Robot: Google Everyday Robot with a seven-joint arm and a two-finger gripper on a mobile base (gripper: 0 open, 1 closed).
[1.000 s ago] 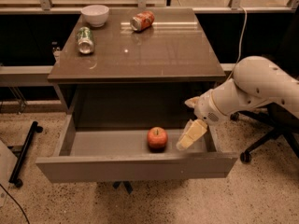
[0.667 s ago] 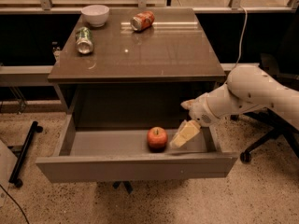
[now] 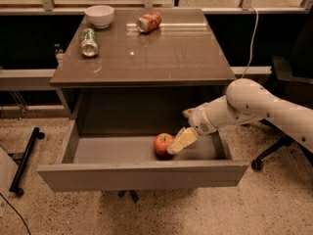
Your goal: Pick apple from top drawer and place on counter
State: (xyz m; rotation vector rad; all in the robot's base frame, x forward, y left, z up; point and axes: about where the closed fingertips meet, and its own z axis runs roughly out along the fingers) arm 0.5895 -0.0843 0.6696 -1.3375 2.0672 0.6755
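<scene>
The apple [image 3: 163, 144] is small, round and red-orange. It rests on the grey floor of the open top drawer [image 3: 142, 174], right of the middle. My gripper [image 3: 180, 141] reaches in from the right on a white arm [image 3: 254, 106]. Its cream tip lies against the apple's right side, low inside the drawer. The apple sits on the drawer floor. The glossy grey-brown counter [image 3: 161, 53] forms the top of the cabinet above the drawer.
On the counter stand a white bowl [image 3: 100, 15] at the back left, a green can [image 3: 89, 41] lying on its side, and a red-orange soda can [image 3: 148, 21] lying at the back. An office chair base [image 3: 274, 151] is at the right.
My gripper has moved left and down inside the drawer, from a short way right of the apple to right against its right side. The apple has not moved.
</scene>
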